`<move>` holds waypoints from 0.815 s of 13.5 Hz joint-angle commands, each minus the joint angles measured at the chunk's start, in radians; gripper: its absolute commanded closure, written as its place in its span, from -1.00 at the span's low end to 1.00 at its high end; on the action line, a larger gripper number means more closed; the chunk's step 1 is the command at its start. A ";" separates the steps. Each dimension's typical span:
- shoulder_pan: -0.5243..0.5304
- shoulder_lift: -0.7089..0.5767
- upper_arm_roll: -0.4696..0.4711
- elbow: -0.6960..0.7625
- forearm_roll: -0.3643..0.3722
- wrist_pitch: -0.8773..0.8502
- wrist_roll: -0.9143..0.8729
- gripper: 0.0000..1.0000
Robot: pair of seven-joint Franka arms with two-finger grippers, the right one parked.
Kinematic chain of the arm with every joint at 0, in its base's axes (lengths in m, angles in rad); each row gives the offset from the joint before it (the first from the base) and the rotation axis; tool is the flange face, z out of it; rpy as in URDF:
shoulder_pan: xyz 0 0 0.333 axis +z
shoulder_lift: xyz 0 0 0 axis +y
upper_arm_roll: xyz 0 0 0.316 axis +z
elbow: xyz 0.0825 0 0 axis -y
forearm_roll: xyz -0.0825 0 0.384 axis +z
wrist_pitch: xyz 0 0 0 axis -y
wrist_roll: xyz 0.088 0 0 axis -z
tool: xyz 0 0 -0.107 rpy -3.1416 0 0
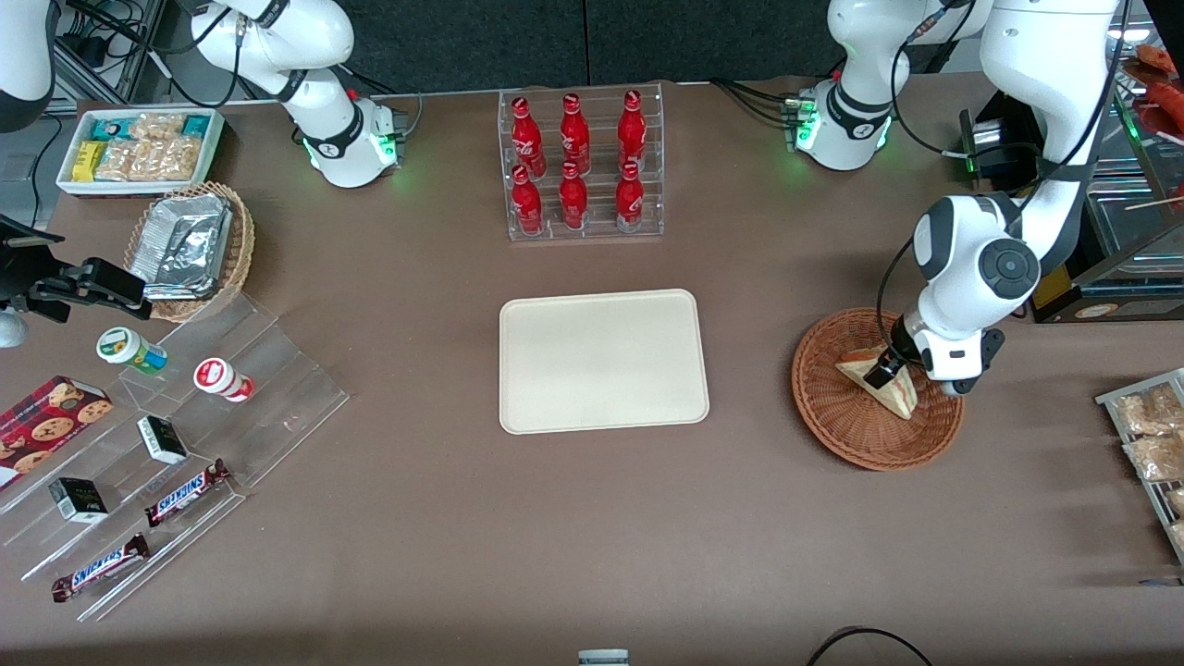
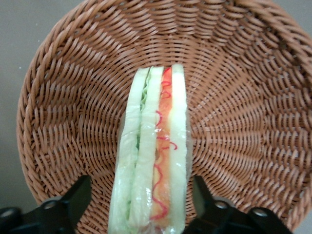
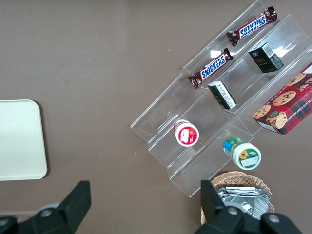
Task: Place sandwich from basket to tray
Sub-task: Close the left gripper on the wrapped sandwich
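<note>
Basket [image 1: 837, 421] sits near the working arm's end of the bench, round red-brown wicker, well apart from the tray [image 1: 603, 361]. Bare brown bench lies between them, and more between both and the bench edge nearest the camera. Tray is at mid-bench, cream, flat, low rim, rounded corners, nothing on it.

1 sandwich [image 1: 886, 387] in the basket: pale bread wedge standing on edge, cut side up, showing green, pale and orange-red layers under clear wrap. Gripper [image 2: 156, 207] is down inside the basket, fingers [image 2: 73, 200] spread, 1 on each side of the sandwich with a gap visible, not pinching it.

Counts: 6 red bottles [image 1: 575, 162] in a clear rack past the tray's edge farthest from the camera. Toward the parked arm's end, clear stepped shelves hold 2 Snickers bars [image 1: 188, 491], 2 dark boxes [image 1: 162, 438], 2 small cups [image 1: 223, 379], 1 cookie box [image 1: 46, 425].
</note>
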 commanded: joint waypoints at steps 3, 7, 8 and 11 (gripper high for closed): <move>-0.005 -0.012 0.007 -0.008 0.022 -0.021 -0.020 1.00; -0.014 -0.009 -0.007 0.132 0.078 -0.206 -0.001 1.00; -0.046 -0.003 -0.012 0.194 0.078 -0.285 0.006 1.00; -0.177 0.073 -0.010 0.369 0.081 -0.433 0.025 1.00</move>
